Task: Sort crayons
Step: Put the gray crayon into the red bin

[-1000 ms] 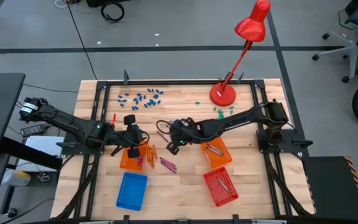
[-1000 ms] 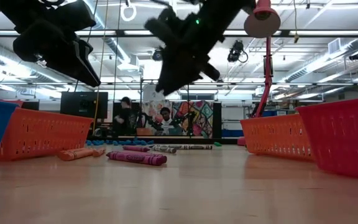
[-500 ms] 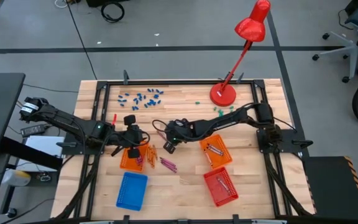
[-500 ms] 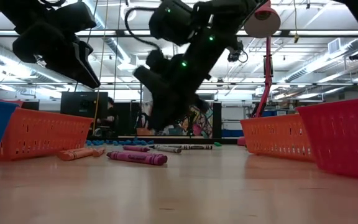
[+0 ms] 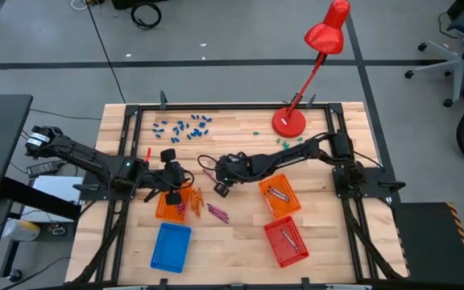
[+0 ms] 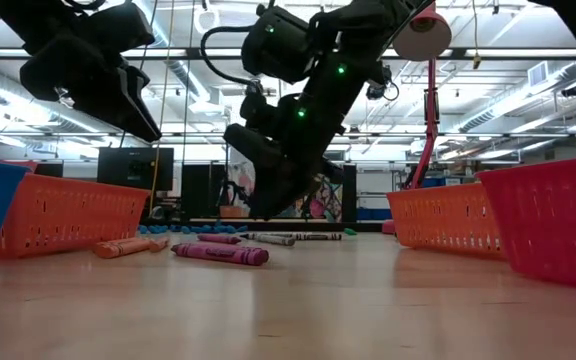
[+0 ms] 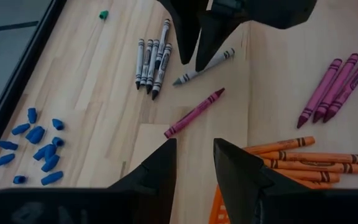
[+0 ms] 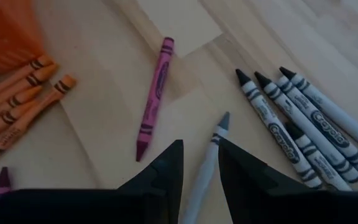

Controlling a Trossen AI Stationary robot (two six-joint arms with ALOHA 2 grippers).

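**Entry: right arm lowered onto a single grey crayon**

- Right gripper [image 5: 219, 190]: mid-table, right of the left-hand orange basket [image 5: 161, 211]. Over the last second it has drawn in to the left and dropped from high above the table to just over the loose crayons. Fingers are spread, one on each side of the lone grey crayon [image 8: 219, 127]. The low view shows the tips clear of the wood, so nothing is pinched yet.
- Left gripper [image 5: 173, 196]: over the left-hand orange basket, unmoved, fingers parted and empty.
- Lone grey crayon: flat on the table, near a row of grey crayons [image 8: 303, 130] but apart from it.
- Magenta crayon [image 8: 154, 106]: flat, just left of the grey one, not touching it.
- Orange crayons [image 7: 303, 155]: a cluster on the table beside the left-hand orange basket.
- Three magenta crayons [image 7: 334, 84]: together on the near side, well apart from the single one.
- Right-hand orange basket [image 5: 292, 205] and red basket [image 5: 274, 246]: each holds a few crayons. Blue basket [image 5: 171, 246]: looks empty.

Assessment: this is the approach for the next pick, with the grey crayon lined up in the gap. A little more descent and a close seem to be needed. Most crayons are unsorted, so the task looks early.
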